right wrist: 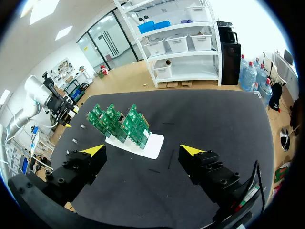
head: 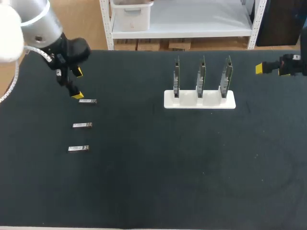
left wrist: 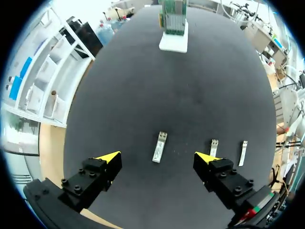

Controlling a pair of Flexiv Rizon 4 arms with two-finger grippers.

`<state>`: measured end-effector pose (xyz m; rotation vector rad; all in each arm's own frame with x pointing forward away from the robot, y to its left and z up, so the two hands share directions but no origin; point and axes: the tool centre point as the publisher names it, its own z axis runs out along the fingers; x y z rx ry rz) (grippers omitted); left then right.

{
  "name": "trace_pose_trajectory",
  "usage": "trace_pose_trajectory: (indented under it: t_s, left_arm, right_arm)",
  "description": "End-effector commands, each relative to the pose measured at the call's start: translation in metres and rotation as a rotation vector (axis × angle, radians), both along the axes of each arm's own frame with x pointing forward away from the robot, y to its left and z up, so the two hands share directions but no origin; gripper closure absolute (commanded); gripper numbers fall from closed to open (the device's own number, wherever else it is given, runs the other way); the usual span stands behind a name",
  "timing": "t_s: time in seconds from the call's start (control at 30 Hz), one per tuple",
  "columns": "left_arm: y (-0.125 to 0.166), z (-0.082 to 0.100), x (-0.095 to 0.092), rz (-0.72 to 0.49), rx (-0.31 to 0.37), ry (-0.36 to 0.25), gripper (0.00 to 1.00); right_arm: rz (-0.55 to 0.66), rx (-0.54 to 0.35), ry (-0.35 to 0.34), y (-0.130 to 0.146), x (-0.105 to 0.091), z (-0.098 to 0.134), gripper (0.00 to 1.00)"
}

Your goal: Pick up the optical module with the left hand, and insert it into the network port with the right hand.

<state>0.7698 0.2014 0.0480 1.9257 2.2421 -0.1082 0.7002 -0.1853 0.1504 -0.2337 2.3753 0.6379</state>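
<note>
Three small silver optical modules lie in a column at the left of the black table: far (head: 87, 101), middle (head: 82, 125), near (head: 78, 148). My left gripper (head: 77, 84) hangs open just above the far module's left end. In the left wrist view that module (left wrist: 159, 146) lies between and slightly ahead of the open fingers (left wrist: 157, 158), untouched, with the other two modules (left wrist: 214, 144) (left wrist: 243, 152) off to one side. Three green network cards (head: 201, 76) stand upright in a white stand (head: 199, 100). My right gripper (head: 260, 68) is open and empty at the far right; the cards (right wrist: 119, 121) are well to the left of it (right wrist: 143, 151).
The white stand (left wrist: 174, 44) lies far to the right of the left gripper across bare black mat. My left arm (right wrist: 47, 98) shows beyond the cards in the right wrist view. The table's back edge runs just behind the stand.
</note>
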Motion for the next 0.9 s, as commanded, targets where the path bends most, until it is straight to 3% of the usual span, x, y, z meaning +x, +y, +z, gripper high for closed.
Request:
trace_pose_trajectory:
  t_s: [0.03, 0.47, 0.9]
  left_arm:
    - [-0.002, -0.014, 0.007, -0.014, 0.06, 0.031, 0.0]
    - [0.006, -0.043, -0.001, -0.046, 0.122, 0.013, 0.0]
    - [0.004, -0.058, -0.002, -0.065, 0.161, 0.025, 0.0]
  right_arm:
    - [-0.003, -0.002, -0.001, 0.001, 0.0, 0.0, 0.0]
    - [-0.003, -0.002, -0.001, 0.001, 0.0, 0.0, 0.0]
    - [-0.003, -0.002, -0.001, 0.001, 0.0, 0.0, 0.0]
